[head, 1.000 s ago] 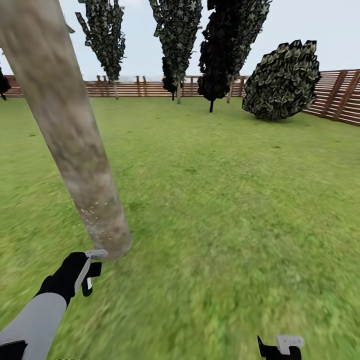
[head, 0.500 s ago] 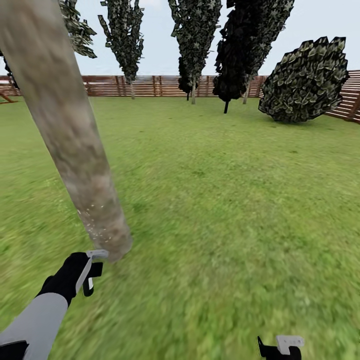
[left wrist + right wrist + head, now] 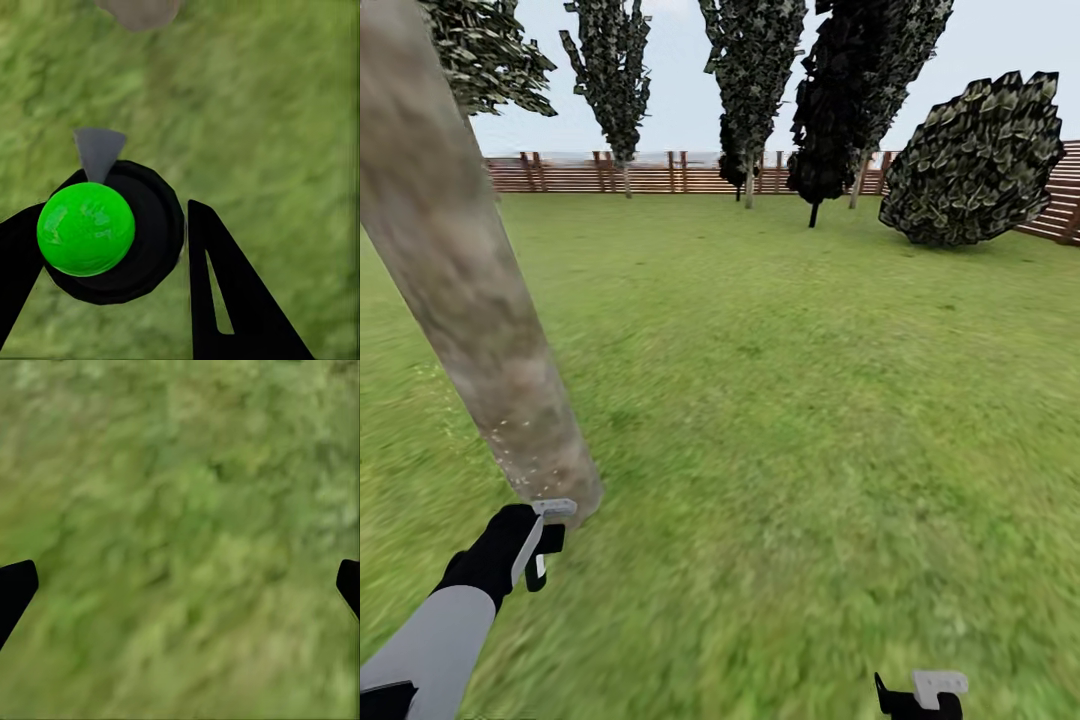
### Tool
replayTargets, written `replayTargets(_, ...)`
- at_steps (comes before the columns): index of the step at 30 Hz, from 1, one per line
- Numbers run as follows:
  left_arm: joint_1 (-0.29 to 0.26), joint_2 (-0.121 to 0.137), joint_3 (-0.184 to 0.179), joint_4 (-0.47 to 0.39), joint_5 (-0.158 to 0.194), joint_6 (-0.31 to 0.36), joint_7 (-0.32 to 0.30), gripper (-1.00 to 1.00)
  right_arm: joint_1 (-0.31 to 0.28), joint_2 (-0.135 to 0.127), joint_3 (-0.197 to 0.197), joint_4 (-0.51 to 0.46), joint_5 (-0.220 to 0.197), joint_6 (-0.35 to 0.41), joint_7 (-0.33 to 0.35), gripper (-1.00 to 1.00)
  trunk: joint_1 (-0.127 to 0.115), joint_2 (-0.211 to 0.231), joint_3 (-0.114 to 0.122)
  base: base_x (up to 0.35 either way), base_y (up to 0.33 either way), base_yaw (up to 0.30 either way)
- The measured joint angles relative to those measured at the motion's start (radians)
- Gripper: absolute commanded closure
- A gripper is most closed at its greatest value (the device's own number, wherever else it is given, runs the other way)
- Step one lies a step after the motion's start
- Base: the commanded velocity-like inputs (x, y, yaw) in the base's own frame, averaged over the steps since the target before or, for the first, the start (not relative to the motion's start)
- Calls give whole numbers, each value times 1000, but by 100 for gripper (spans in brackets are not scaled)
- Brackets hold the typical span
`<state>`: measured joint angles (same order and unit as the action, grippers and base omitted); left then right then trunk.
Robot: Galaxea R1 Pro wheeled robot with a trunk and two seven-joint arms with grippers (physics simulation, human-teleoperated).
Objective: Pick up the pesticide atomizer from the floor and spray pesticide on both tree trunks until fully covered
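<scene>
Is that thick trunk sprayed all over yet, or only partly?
Only partly. Whitish pesticide specks dot the lowest stretch of the tree trunk; the bark above looks bare.

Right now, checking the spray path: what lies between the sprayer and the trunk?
Bare grass only, in the left wrist view, from sprayer to trunk.

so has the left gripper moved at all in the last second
No. In the head view the left gripper sits at the same spot in the picture. The brown slatted wooden fence shifted, so the camera turned.
</scene>
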<state>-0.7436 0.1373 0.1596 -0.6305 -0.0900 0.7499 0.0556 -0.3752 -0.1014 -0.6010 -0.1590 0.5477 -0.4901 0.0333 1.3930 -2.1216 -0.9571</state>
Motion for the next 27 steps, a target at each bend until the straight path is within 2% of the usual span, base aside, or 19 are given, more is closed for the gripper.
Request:
replayTargets(13, 0, 0, 0, 1, 0, 0, 0, 100, 0, 0, 0, 1, 2, 0, 0, -100, 0, 0, 0, 121, -268, 266)
replayTargets(23, 0, -2, -2, 2, 0, -2, 0, 100, 0, 1, 1, 1, 2, 0, 0, -100, 0, 0, 0, 159, -261, 21)
replayTargets(27, 0, -1, -2, 1, 0, -2, 0, 100, 0, 2, 1, 2, 2, 0, 0, -100, 0, 0, 0, 140, -260, 149)
